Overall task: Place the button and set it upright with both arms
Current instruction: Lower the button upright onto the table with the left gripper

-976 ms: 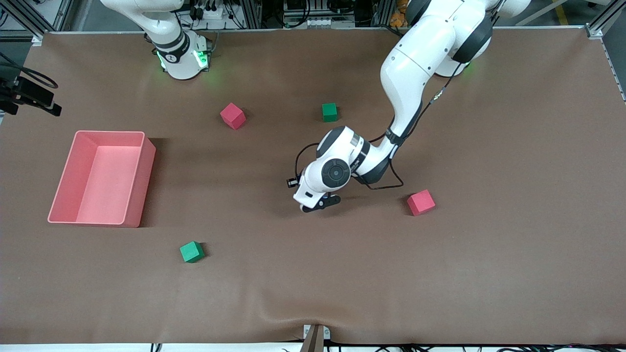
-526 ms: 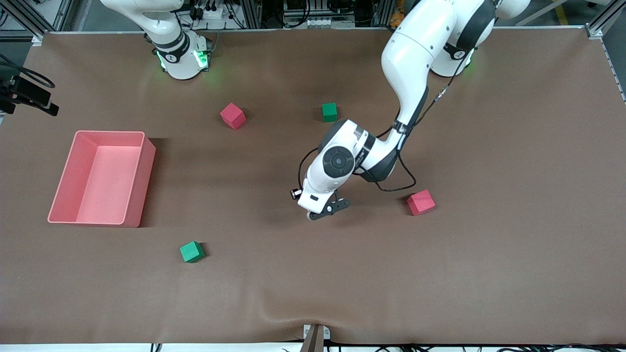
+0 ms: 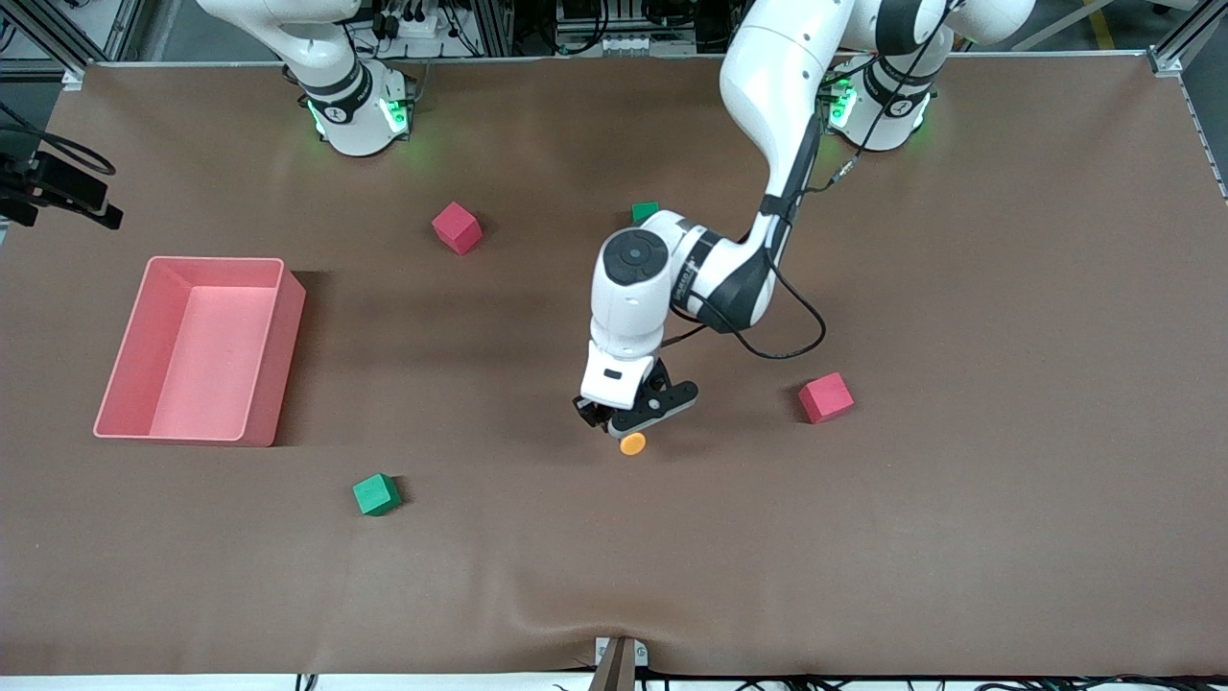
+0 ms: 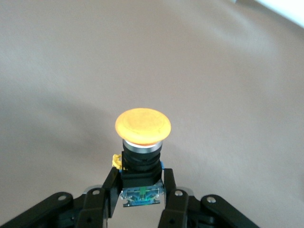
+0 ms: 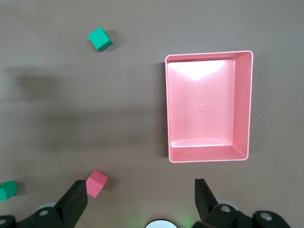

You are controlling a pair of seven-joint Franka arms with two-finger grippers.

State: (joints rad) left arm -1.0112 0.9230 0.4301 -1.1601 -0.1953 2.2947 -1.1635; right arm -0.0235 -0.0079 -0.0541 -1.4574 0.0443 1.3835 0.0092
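Front view: left arm bends down over the table's (image 3: 959, 537) middle – left hand (image 3: 634, 415) points down, squeezed tight on the button (image 3: 632, 443), orange cap sticking out, up in the air. Right hand (image 5: 140, 197) waits w/ fingers wide apart, high over the pink bin (image 5: 208, 105).

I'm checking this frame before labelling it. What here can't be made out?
- Small green foam cube, front view: mostly hidden by the left arm's wrist.
- Left tool, left wrist view: its base is cut off by the picture's edge.
- Right tool: outside the front view.
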